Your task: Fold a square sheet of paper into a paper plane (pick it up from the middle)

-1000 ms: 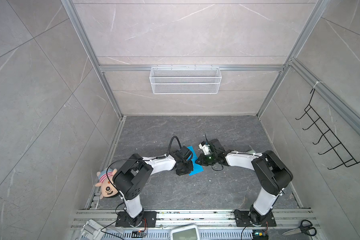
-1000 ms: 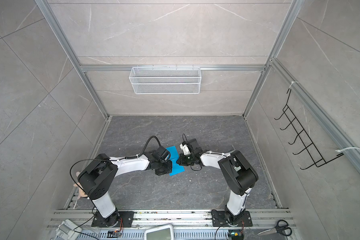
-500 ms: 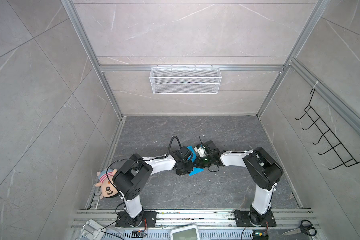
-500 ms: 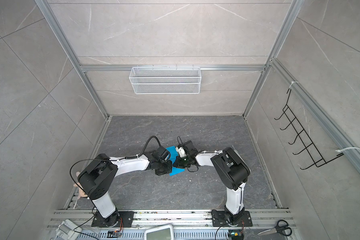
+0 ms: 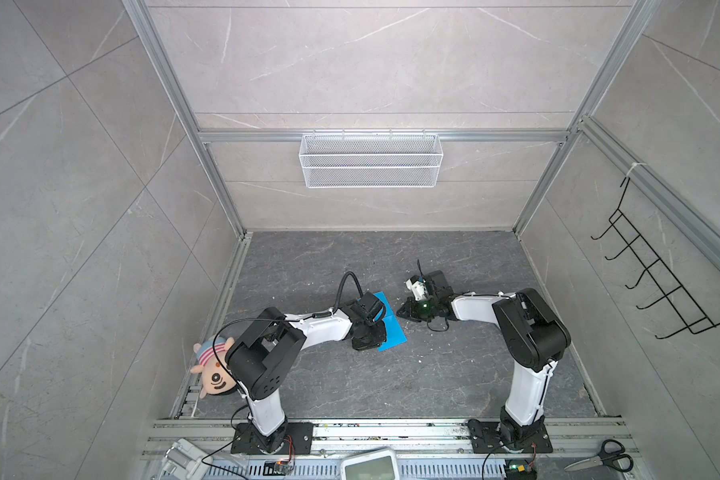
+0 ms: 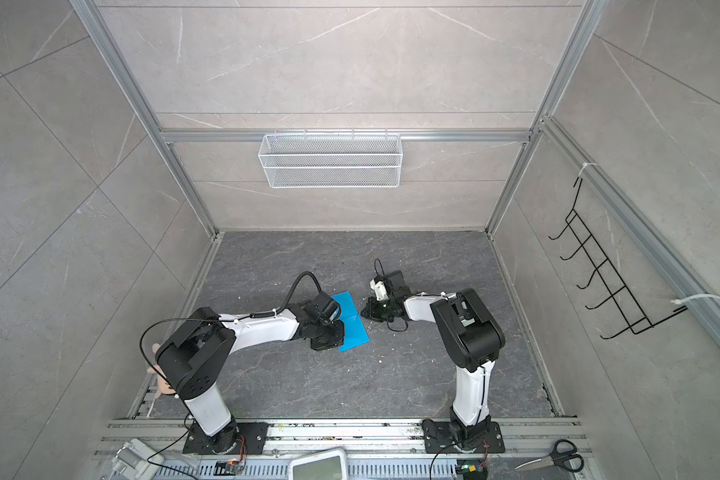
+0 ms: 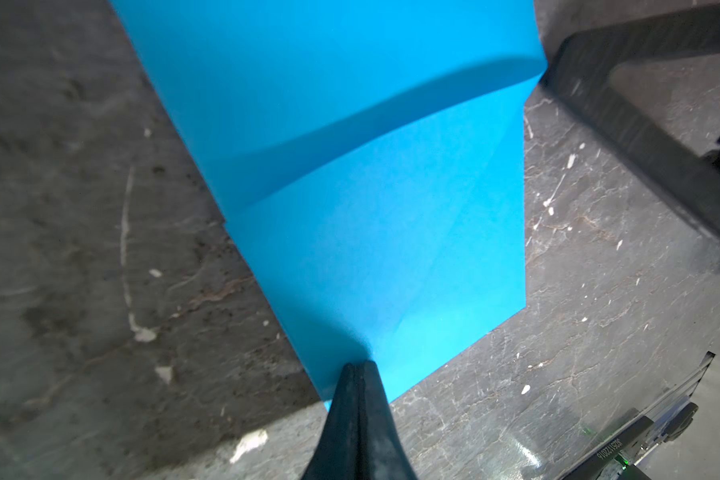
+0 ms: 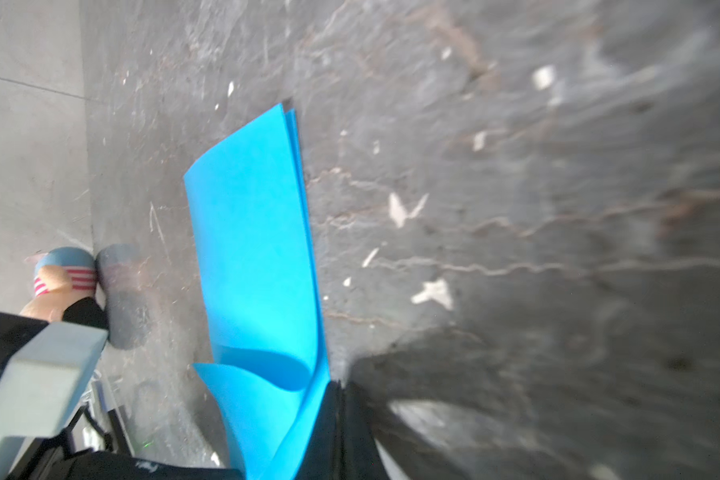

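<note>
The square sheet of paper [image 5: 393, 332] [image 6: 353, 328] is sky-blue and lies on the dark floor, folded over on itself with a crease across it. No paper plane shape is in view. My left gripper [image 5: 379, 334] [image 7: 360, 366] is shut, with its tip resting on the sheet's [image 7: 371, 228] near corner. My right gripper [image 5: 400, 312] [image 6: 363, 312] is shut and sits just off the sheet's right edge. In the blurred right wrist view its tips [image 8: 341, 384] lie beside the paper [image 8: 258, 249], whose loose flaps curl up. Nothing shows between its fingers.
A plush doll [image 5: 213, 370] leans at the floor's left edge behind the left arm. Scissors [image 5: 603, 457] lie at the front right. A white wire basket [image 5: 371, 160] hangs on the back wall. A black hook rack [image 5: 657, 286] hangs on the right wall. Small white scraps dot the floor.
Half a second ago the right gripper reached left over the paper. It has since drawn back right, off the sheet. The left gripper has stayed in place on the paper.
</note>
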